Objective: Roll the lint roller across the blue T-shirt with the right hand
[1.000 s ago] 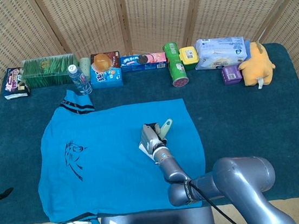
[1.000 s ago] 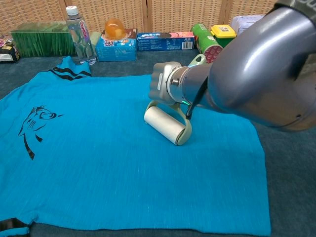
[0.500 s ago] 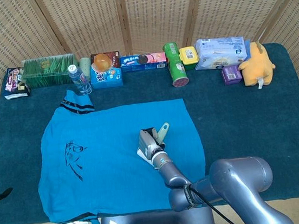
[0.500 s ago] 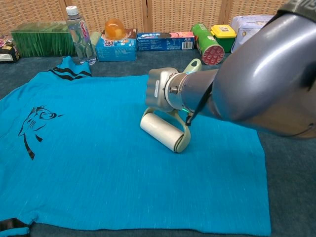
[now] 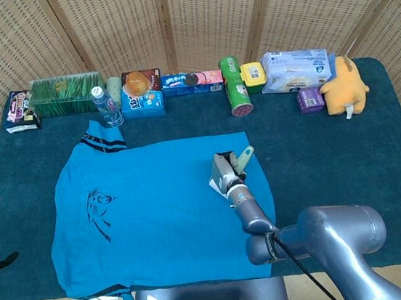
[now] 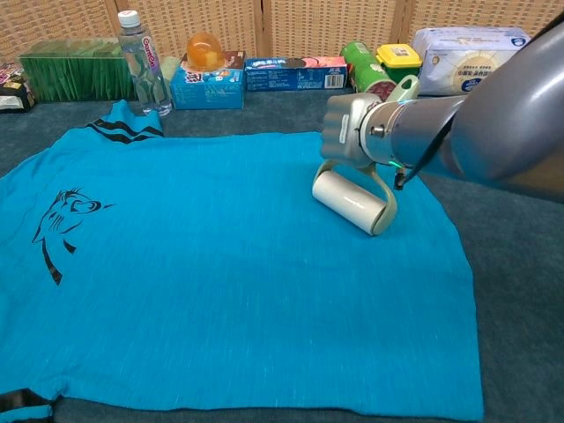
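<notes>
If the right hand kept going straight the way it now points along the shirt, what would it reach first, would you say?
The right hand, holding the lint roller, points toward the back of the table. That way lies bare blue T-shirt, then the dark tabletop. The row of items at the back stands in that line, though depth is uncertain.

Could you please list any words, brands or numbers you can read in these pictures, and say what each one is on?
Nothing reads with certainty.
Water bottle: red label lettering, too blurred.
Blue boxes: print too small.
White pack: print too small.
Blue T-shirt: black animal drawing only, no words.
</notes>
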{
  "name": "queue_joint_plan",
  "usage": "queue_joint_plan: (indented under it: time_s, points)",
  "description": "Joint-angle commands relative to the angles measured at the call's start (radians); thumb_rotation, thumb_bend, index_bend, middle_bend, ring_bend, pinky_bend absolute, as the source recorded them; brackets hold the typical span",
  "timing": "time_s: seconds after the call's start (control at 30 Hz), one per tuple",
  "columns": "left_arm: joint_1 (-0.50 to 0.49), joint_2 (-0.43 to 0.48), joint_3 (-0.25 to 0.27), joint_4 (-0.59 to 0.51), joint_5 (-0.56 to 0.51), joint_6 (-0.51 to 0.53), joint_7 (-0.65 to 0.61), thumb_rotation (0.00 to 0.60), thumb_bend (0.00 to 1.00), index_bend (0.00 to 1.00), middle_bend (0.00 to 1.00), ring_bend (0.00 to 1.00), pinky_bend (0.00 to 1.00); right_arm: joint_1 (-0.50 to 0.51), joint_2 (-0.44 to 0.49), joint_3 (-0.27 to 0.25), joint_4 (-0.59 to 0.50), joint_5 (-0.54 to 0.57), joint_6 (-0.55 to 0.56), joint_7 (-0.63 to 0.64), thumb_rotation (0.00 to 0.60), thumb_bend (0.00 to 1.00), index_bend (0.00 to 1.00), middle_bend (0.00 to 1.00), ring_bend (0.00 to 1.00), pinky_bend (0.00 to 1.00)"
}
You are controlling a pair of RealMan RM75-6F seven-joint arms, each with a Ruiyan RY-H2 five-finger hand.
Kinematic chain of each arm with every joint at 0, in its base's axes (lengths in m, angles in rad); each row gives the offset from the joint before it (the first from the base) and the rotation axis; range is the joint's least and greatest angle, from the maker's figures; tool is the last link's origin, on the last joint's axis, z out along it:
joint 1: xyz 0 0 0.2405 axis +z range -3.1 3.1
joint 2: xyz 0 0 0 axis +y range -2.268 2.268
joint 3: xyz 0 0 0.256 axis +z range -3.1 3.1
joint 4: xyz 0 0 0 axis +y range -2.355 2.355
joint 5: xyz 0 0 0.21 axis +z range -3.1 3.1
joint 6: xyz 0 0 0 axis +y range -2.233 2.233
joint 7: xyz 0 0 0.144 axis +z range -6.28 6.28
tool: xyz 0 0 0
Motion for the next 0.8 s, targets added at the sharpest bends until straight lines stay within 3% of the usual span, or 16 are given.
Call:
queue_joint_plan:
  time_s: [0.03,0.23,0.5,0.57,0.7,0.8]
  points:
    - [-0.001,-0.002,0.002,-0.003,0.002,0.000,0.008,0.600,0.11,0.00,0.00,0.00,0.08,-0.024,0.019,-0.019,0.022,-0.025,0.001,0.024,0.600,1.00,0.60,0.76,0.87,1.00]
    - [0.003,-0.004,0.004,-0.004,0.007,0.006,0.012,0.600,0.11,0.00,0.00,0.00,0.08,-0.077,0.059,-0.032,0.064,-0.036,0.003,0.074,0.600,1.00,0.60,0.76,0.86,1.00]
    - [0.000,-0.002,0.005,-0.004,0.007,0.000,0.012,0.600,0.12,0.00,0.00,0.00,0.08,-0.120,0.221,0.047,0.032,0.005,-0.029,0.212,0.600,1.00,0.60,0.76,0.86,1.00]
    - [-0.001,-0.002,0.006,-0.005,0.007,-0.003,0.013,0.600,0.11,0.00,0.00,0.00,0.08,-0.135,0.259,0.078,0.032,0.044,-0.057,0.260,0.600,1.00,0.60,0.76,0.86,1.00]
    - [-0.004,-0.002,0.008,-0.009,0.010,-0.009,0.021,0.600,0.11,0.00,0.00,0.00,0.08,-0.177,0.328,0.167,0.042,0.223,-0.192,0.396,0.600,1.00,0.60,0.76,0.85,1.00]
    - [-0.005,-0.003,0.011,-0.011,0.013,-0.011,0.027,0.600,0.11,0.00,0.00,0.00,0.08,-0.197,0.340,0.158,0.079,0.242,-0.249,0.424,0.600,1.00,0.60,0.76,0.83,0.99]
